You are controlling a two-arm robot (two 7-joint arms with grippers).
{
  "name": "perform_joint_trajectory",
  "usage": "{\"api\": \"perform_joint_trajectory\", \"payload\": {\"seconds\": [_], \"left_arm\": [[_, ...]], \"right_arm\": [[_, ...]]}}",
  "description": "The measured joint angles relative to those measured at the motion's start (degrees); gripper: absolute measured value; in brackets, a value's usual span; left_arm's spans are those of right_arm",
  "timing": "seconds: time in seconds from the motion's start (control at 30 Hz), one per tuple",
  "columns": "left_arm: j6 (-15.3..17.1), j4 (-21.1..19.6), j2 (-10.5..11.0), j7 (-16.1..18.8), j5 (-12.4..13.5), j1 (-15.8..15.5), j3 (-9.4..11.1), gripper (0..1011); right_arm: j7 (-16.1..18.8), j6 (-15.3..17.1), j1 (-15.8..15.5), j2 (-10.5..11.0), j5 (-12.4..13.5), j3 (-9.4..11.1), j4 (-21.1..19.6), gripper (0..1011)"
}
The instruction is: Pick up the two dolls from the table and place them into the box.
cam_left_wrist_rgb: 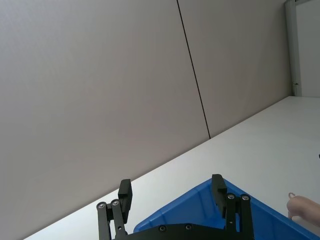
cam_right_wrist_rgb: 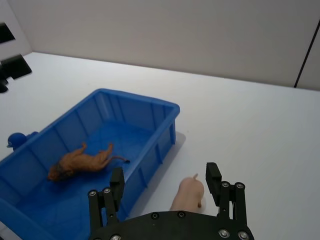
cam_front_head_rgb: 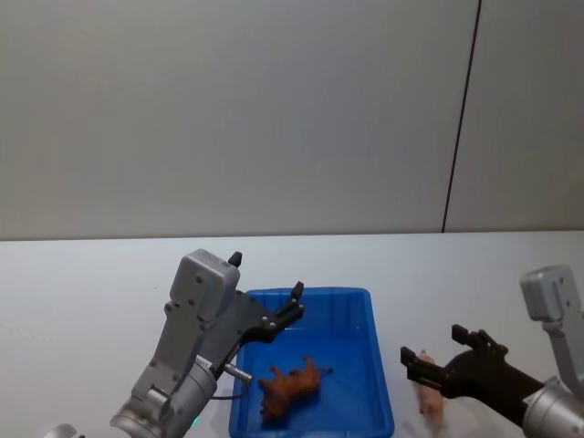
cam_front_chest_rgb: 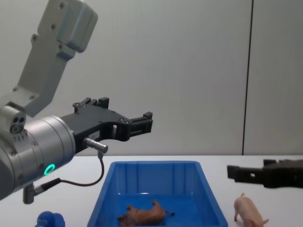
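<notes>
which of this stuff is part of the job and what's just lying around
Job: pig on the table right of the bin; brown animal lying in the bin; right pincer open above the pig; left pincer open above the bin.
Lying about: small blue thing left of the bin, too cut off to identify.

Reading bright, even and diffuse in all four views; falling from above, judging by shadows lying close under things. Throwing a soft, pale shadow on the table just beside the box, and a fainter one under the pink doll. Picking up a mild sheen on the box floor around the brown doll. Rendering the wall flat and uniformly grey. Noting a small green ring lamp glowing on the left arm, chest view.
</notes>
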Motion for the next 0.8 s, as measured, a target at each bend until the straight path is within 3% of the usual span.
{"api": "perform_joint_trajectory", "payload": {"seconds": [0.63,0.8], "left_arm": [[0.0,0.0,0.0,0.0,0.0,0.0,0.0,1001],[0.0,0.0,0.0,0.0,0.0,0.0,0.0,1001]], "right_arm": [[-1.8,3.0,-0.6,-0.1,-0.3,-0.5,3.2,1001],[-2.0,3.6,-0.1,-0.6,-0.6,-0.8,4.4,901]]}}
